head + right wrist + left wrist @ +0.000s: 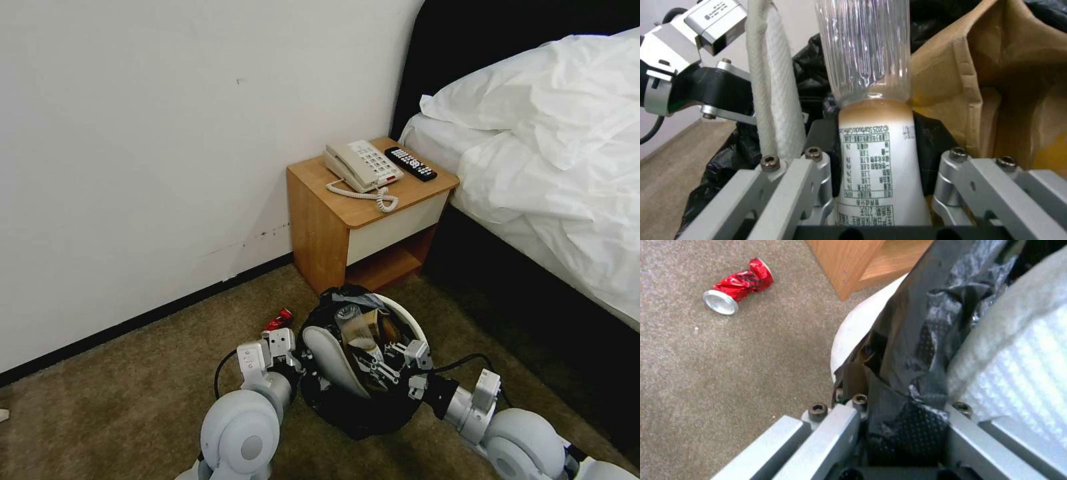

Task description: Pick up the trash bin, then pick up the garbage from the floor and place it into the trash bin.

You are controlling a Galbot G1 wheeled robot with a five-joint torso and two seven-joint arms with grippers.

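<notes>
Down at the near edge of the head view both arms meet at the trash bin point(400, 313), which sits tipped toward the robot just above the carpet point(133, 400), its black bag point(353, 413) bulging underneath. The left gripper point(293, 357) is at the bin's left rim, and the left wrist view shows its jaws pinching the bag-covered rim point(907, 426), white wall on one side and liner on the other. The right gripper point(390, 360) reaches into the bin's mouth, its jaws spread either side of a clear plastic bottle point(880, 166) with a white printed label (whether the pads actually touch it, I can't tell). Packed in beside the bottle: a white slipper point(333, 360) against the left wall and a brown paper bag point(996, 83) on the other side. Just past the left gripper, a crushed red can point(738, 286) lies on the carpet, apart from the bin. Beyond that stands a wooden nightstand point(320, 227) carrying a beige telephone point(360, 165) and a black remote point(410, 163), wall on the left, a bed point(560, 153) with white bedding on the right
</notes>
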